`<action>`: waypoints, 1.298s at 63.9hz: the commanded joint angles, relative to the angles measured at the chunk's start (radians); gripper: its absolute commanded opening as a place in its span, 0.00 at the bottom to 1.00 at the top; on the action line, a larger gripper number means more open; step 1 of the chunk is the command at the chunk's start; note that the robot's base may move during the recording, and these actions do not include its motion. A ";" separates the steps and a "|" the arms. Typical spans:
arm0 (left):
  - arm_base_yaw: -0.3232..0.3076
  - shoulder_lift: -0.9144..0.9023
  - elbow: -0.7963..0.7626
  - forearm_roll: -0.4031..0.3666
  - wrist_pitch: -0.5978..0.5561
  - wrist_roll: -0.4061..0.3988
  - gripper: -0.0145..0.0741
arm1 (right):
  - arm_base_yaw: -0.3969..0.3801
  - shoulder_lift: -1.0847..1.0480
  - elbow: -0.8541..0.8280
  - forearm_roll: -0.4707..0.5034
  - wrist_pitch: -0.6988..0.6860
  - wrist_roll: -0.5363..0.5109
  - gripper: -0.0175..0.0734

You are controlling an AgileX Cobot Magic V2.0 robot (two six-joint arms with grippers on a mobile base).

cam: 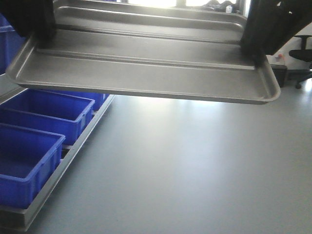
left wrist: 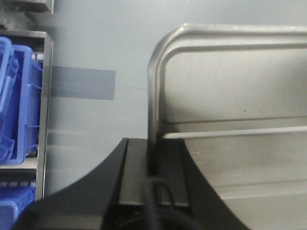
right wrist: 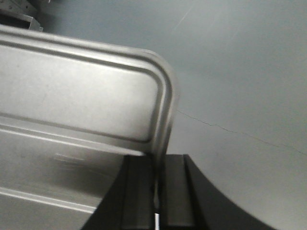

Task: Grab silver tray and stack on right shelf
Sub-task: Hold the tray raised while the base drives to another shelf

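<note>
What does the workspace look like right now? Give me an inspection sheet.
Surface: grey floor, bare under the tray, with a hairline crack and a grey tape patch on it.
Job's things: silver tray held in the air, clear of the floor; right shelf not in view.
Clutter: nothing seen.
Hands: left hand and right hand are each closed on the tray's rim, at opposite short ends.
Cables: thin dark loop at the left hand's base, possibly a wire.
Surroundings: blue bins on a steel rack to the left; office chair far right.
</note>
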 commanded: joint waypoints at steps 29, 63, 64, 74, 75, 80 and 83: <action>-0.009 -0.037 -0.031 0.033 -0.008 0.009 0.06 | 0.000 -0.034 -0.039 -0.028 -0.047 -0.023 0.25; -0.009 -0.037 -0.031 0.033 -0.008 0.009 0.06 | 0.000 -0.034 -0.039 -0.028 -0.047 -0.023 0.25; -0.009 -0.037 -0.031 0.033 -0.008 0.009 0.06 | 0.000 -0.034 -0.039 -0.028 -0.047 -0.023 0.25; -0.009 -0.037 -0.031 0.033 -0.008 0.009 0.06 | 0.000 -0.034 -0.039 -0.028 -0.047 -0.023 0.25; -0.009 -0.037 -0.031 0.031 -0.008 0.009 0.06 | 0.000 -0.034 -0.039 -0.028 -0.047 -0.023 0.25; -0.009 -0.037 -0.031 0.031 -0.008 0.009 0.06 | 0.000 -0.034 -0.039 -0.028 -0.047 -0.023 0.25; -0.009 -0.037 -0.031 0.031 -0.008 0.009 0.06 | 0.000 -0.034 -0.039 -0.028 -0.047 -0.023 0.25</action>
